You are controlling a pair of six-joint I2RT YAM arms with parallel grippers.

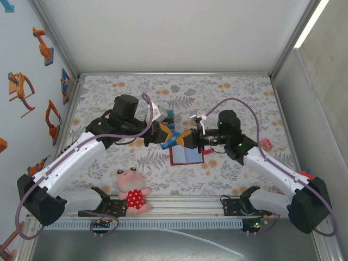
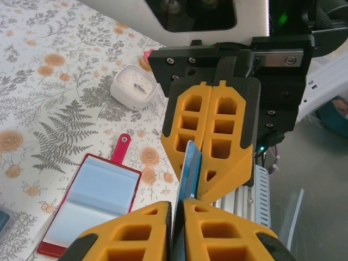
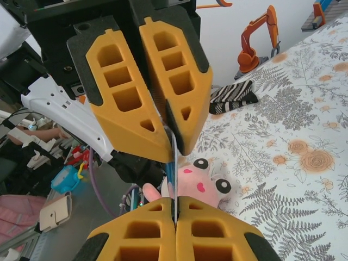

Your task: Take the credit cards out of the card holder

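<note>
From above, the left end effector [image 1: 163, 134] and right end effector [image 1: 182, 139] meet mid-frame, both clamped on one blue credit card [image 1: 173, 136] — just above the open red card holder [image 1: 187, 156] on the floral counter [image 1: 239, 92]. Left wrist: card edge-on at centre, holder lower left. Right wrist: the card's thin edge at centre — pink plush toy [image 3: 206, 182] behind.

White walls [image 1: 174, 32] enclose a worktop [image 1: 244, 92] in fern-and-flower print; orange excavator stickers [image 1: 42, 46] dot the left wall [image 1: 19, 54], a light strip [image 1: 312, 22] glows upper right.
</note>
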